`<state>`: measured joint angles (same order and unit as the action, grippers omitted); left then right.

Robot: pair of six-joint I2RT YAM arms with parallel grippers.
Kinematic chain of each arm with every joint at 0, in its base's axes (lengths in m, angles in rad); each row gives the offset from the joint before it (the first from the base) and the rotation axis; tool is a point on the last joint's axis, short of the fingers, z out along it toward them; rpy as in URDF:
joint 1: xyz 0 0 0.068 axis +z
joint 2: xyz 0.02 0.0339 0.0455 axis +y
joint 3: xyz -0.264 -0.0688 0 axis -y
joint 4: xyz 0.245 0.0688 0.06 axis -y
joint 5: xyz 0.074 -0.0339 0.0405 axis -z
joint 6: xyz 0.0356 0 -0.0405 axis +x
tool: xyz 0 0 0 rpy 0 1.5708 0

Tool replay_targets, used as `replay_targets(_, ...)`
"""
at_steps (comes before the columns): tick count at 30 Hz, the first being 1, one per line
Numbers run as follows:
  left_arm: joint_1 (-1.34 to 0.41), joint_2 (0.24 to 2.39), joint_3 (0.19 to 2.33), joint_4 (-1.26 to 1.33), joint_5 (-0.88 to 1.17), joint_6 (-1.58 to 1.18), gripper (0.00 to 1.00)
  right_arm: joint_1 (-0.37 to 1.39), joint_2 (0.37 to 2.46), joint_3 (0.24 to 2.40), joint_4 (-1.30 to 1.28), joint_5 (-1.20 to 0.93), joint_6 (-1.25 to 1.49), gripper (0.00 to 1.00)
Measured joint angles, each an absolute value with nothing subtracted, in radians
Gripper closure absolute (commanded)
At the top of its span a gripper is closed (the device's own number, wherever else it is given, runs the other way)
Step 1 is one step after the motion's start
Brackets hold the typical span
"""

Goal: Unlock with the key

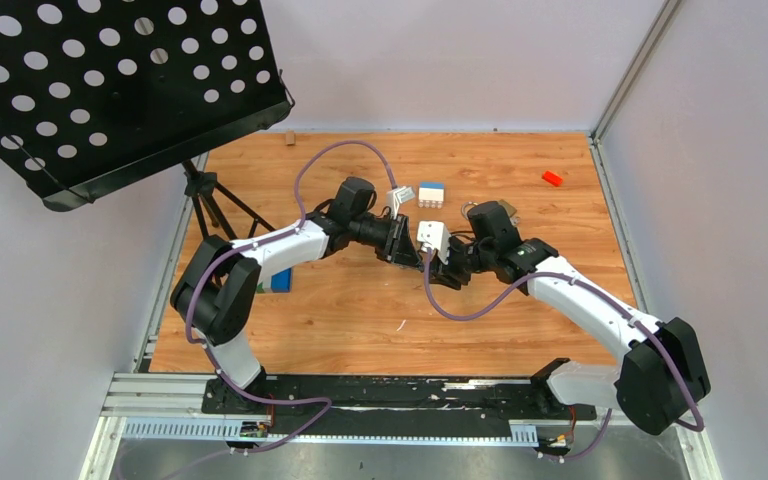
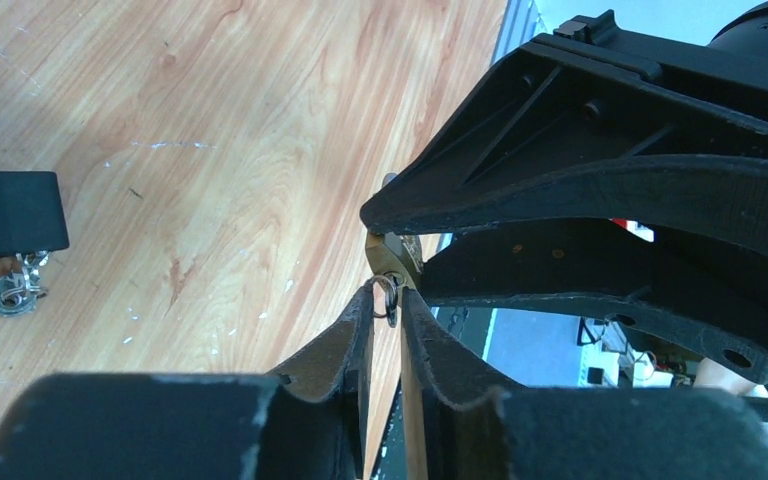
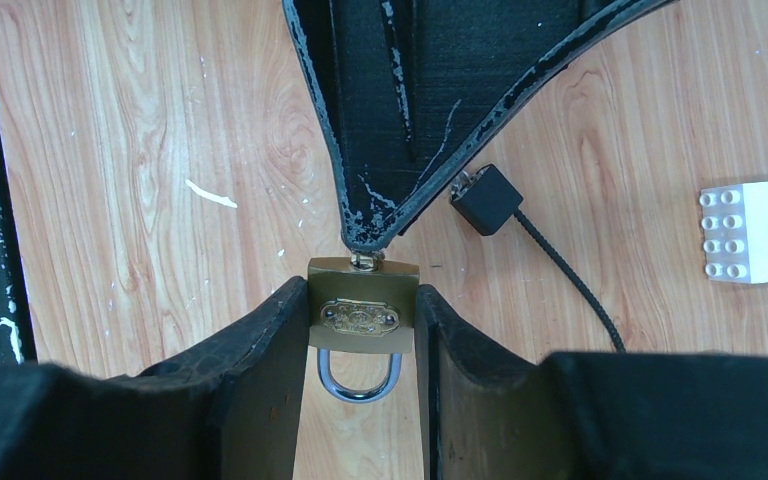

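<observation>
**Two tools joined at the lock: key at the keyway, shackle not yet sprung**

- Right tool (image 3: 362, 292): jaws part-closed, clamped on both flat sides of a brass padlock (image 3: 362, 318). The lock is held clear of the wooden surface (image 3: 140, 200). Its shackle (image 3: 360, 385) points back toward the wrist and its base faces the other arm.
- Left tool (image 2: 388, 292): jaws nearly shut, pinching something thin and metallic at the tips. A small dark ring shows between the fingers in its own view.
- The key (image 3: 363, 261): only a small grey stub shows, between the left tool's tip and the padlock's base, touching the base at its middle. The blade seems to be in or at the keyway. How deep it goes cannot be told.
- Shackle: both legs appear seated in the body, so I judge the lock unopened.
- Progress: lock picked up and presented, key gripped and brought to the keyhole. Left to do: full insertion if needed, the turn, and the shackle popping.
- Also on the surface, apart from the work: a black cable with a blocky end (image 3: 485, 198) and a white-and-blue brick (image 3: 755, 230).
</observation>
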<state>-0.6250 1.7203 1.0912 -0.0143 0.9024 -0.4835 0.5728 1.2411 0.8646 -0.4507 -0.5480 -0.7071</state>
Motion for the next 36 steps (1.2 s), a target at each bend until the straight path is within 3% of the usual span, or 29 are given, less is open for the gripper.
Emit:
replay_targets(7, -0.630, 1.721, 1.091, 0.003, 0.902, -0.508, 1.00, 0.577, 1.241, 0.865, -0.450, -0.533, -0.703, 1.00)
replay_targets(24, -0.644, 1.774, 1.067, 0.071, 0.881, -0.599, 1.00, 0.619, 1.270, 0.863, -0.474, -0.429, -0.681, 1.00)
replay_targets(36, -0.673, 1.707, 1.053, -0.001, 0.880, -0.271, 1.00, 0.582, 1.295, 0.875, -0.501, -0.557, -0.684, 1.00)
